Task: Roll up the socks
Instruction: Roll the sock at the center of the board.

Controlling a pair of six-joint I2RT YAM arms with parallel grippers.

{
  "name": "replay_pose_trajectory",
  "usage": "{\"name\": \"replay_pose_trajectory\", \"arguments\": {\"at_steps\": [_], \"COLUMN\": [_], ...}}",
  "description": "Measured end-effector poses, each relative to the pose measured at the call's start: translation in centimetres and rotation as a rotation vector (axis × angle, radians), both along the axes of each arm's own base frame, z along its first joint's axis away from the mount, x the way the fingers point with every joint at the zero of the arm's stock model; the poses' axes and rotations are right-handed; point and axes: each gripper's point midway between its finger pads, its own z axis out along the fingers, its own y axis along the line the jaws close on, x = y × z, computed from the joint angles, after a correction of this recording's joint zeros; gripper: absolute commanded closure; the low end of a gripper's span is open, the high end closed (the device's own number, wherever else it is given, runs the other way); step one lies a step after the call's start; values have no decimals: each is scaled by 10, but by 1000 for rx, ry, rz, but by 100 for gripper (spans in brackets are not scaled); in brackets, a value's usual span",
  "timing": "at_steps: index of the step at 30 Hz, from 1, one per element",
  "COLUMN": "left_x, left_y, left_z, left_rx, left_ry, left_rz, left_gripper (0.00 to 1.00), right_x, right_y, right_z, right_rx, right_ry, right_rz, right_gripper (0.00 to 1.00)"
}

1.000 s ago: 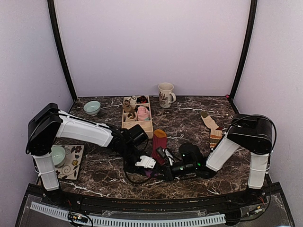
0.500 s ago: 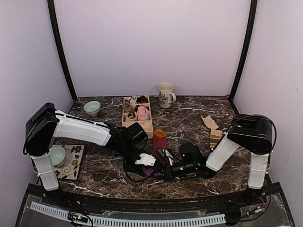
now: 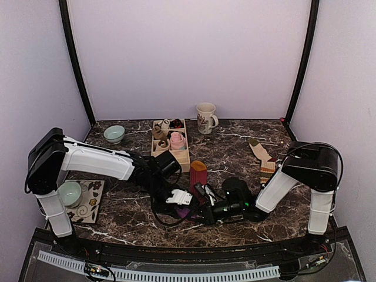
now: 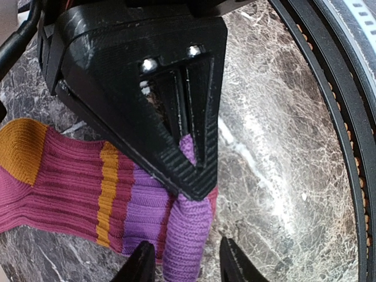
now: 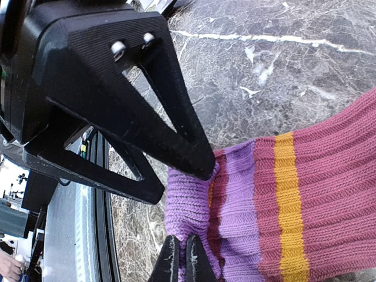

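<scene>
A striped sock [image 3: 197, 174] lies on the table's middle, maroon with orange bands. Its purple end [image 4: 187, 235] is turned over into a small roll. My left gripper [image 4: 185, 267] stands open astride that roll, one finger on each side, not touching it. My right gripper [image 5: 183, 265] is shut on the same purple end [image 5: 188, 205], with a bit of purple cloth between its fingers. Both grippers meet tip to tip over the sock near the front edge [image 3: 187, 207]. One more sock [image 3: 264, 160], beige with a reddish-brown patch and a striped cuff, lies at the right.
A wooden compartment box [image 3: 183, 157] with a pink bundle [image 3: 177, 141] stands behind the sock. A mug [image 3: 205, 117] is at the back, a pale green bowl [image 3: 114, 133] back left, another bowl [image 3: 71, 192] on a patterned mat [image 3: 91, 202] front left. The black front rail [image 4: 346, 117] runs close by.
My left gripper has opened off the sock's purple end. The right gripper has stayed shut in place.
</scene>
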Motion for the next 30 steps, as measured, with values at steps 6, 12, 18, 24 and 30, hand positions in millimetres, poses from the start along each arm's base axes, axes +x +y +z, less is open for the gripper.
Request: {"name": "replay_pose_trajectory", "arguments": {"at_steps": [6, 12, 18, 24, 30], "left_x": [0, 0, 2, 1, 2], "left_y": [0, 0, -4, -4, -5], "left_z": [-4, -19, -18, -18, -13], "left_rx": [9, 39, 35, 34, 26], "left_ry": [5, 26, 28, 36, 37], "left_rz": [0, 0, -2, 9, 20], "left_gripper": [64, 66, 78, 61, 52], "right_x": [0, 0, 0, 0, 0], "right_y": [0, 0, 0, 0, 0], "right_z": [0, 0, 0, 0, -1], "right_rx": [-1, -1, -3, -3, -5], "right_ry": [0, 0, 0, -1, 0], "right_rz": [0, 1, 1, 2, 2], "right_gripper": [100, 100, 100, 100, 100]}}
